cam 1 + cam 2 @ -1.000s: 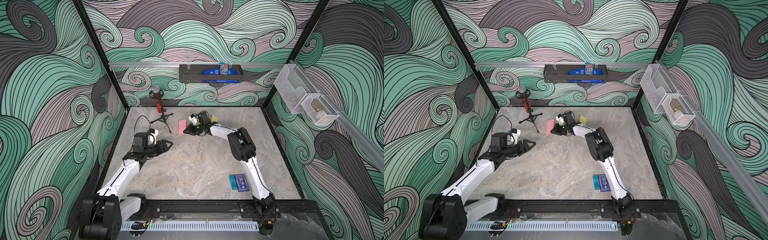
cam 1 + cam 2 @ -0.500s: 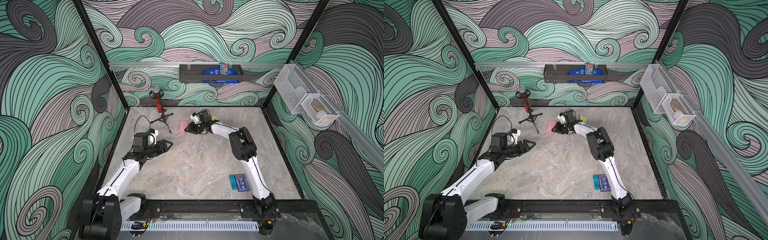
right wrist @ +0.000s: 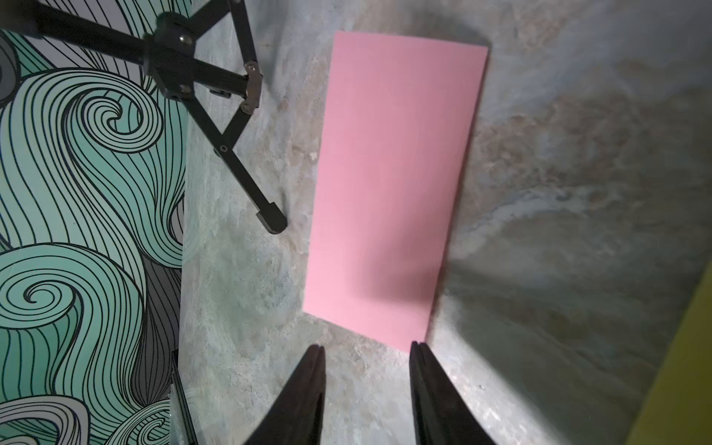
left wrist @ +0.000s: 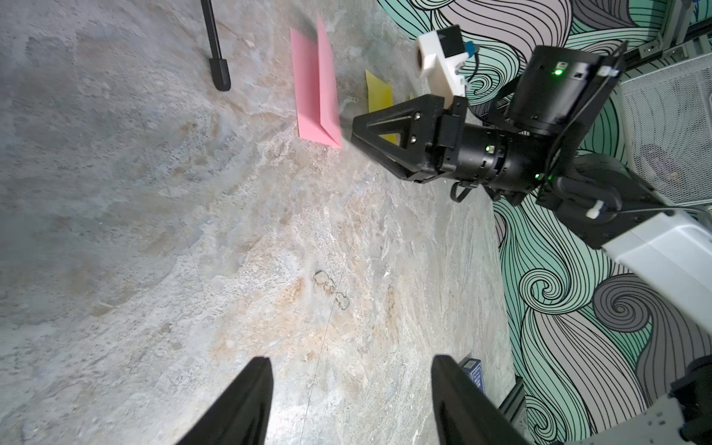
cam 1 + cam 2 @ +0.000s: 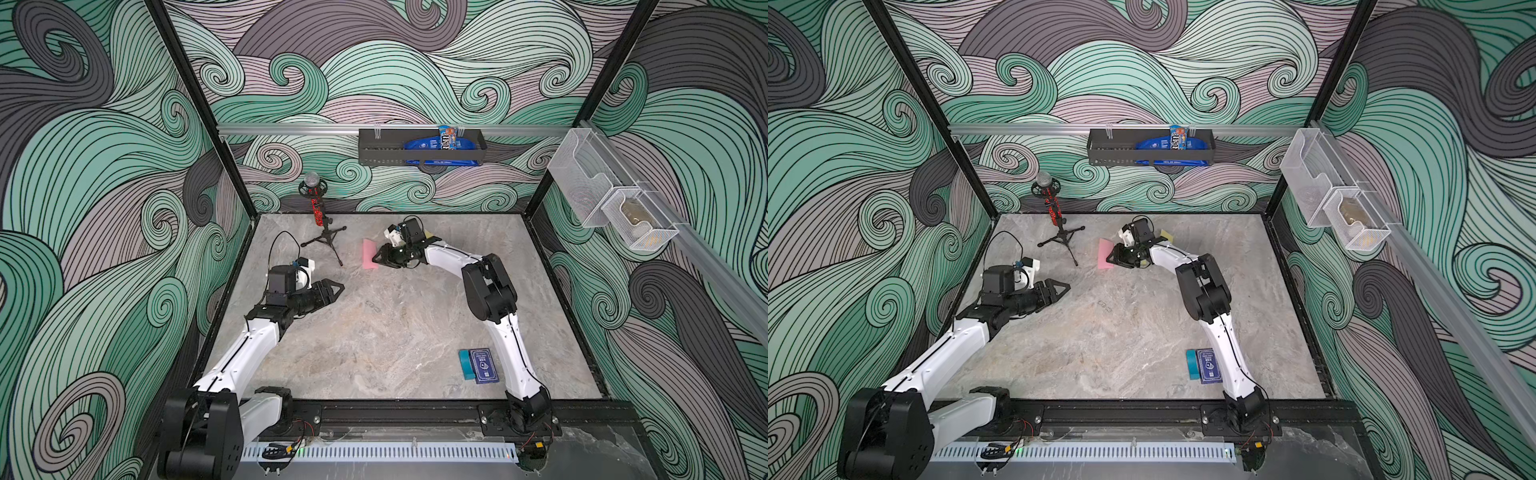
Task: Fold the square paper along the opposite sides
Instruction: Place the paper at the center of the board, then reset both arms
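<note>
At far end of table: your right hand, jaws apart, empty beside folded pink paper. Flap stands raised; next, draw away to the right.

Found the paper on the worktop toward the back, between the microphone stand and the right pincer.
</note>
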You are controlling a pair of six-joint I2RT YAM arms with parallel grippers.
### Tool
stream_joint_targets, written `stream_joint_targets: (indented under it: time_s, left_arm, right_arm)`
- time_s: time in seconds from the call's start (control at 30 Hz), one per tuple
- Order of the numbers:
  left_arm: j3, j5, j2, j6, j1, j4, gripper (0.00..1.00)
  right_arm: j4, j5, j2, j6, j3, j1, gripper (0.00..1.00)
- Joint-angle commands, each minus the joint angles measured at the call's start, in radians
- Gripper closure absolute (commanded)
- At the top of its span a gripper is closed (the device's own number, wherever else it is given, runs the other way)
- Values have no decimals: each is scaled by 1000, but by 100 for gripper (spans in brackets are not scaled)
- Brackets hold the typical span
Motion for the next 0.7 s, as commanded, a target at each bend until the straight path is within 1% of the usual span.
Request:
stream_joint_targets:
  time_s: [0.0, 0.1, 0.13, 0.2, 0.23, 0.3, 0.33, 0.4, 0.43, 0.47, 0.5, 0.53, 0.57, 0.6, 0.63, 0.67]
  left_arm:
    - [45, -34, -8, 21, 4, -43, 32]
    - [60, -77, -14, 35, 4, -67, 28]
    - [80, -103, -16, 49, 4, -89, 24]
    - [125, -199, -13, 56, -1, -140, 8]
    - [152, -259, -5, 51, -6, -168, 2]
    - [195, -418, 4, 5, -27, -201, 1]
    - [192, -490, -2, -58, -30, -199, 1]
    - [132, -585, -43, -143, -33, -107, 1]
    - [88, -632, -73, -148, -38, -34, 1]
    - [37, -682, -104, -111, -52, 67, 1]
    - [-17, -703, -120, -52, -59, 175, 1]
    - [-49, -651, -89, 78, -57, 291, 1]
    - [-52, -579, -32, 213, -55, 347, 1]
    - [-44, -543, 15, 308, -55, 368, 1]
    - [-26, -548, 66, 368, -54, 372, 1]
    - [-23, -561, 105, 404, -47, 392, 1]
  right_arm:
    - [-28, 19, -93, -32, 7, -5, 60]
    - [-37, 36, -166, -45, -36, -2, 60]
    - [-37, 45, -205, -58, -62, 0, 60]
    - [-34, 83, -300, -97, -138, 3, 60]
    - [-32, 113, -361, -130, -190, 3, 60]
    - [-19, 208, -482, -214, -305, 2, 57]
    - [17, 278, -558, -254, -392, -1, 54]
    - [119, 337, -714, -325, -569, -21, 48]
    - [175, 373, -800, -353, -662, -31, 41]
    - [249, 446, -883, -376, -755, -38, 35]
    - [318, 534, -954, -399, -840, -38, 32]
    - [423, 644, -1027, -429, -942, -43, 27]
    - [550, 742, -1101, -470, -1049, -46, 4]
    - [685, 805, -1158, -531, -1152, -49, 0]
    - [855, 862, -1220, -596, -1269, -52, 0]
    - [1011, 891, -1268, -672, -1374, -63, 0]
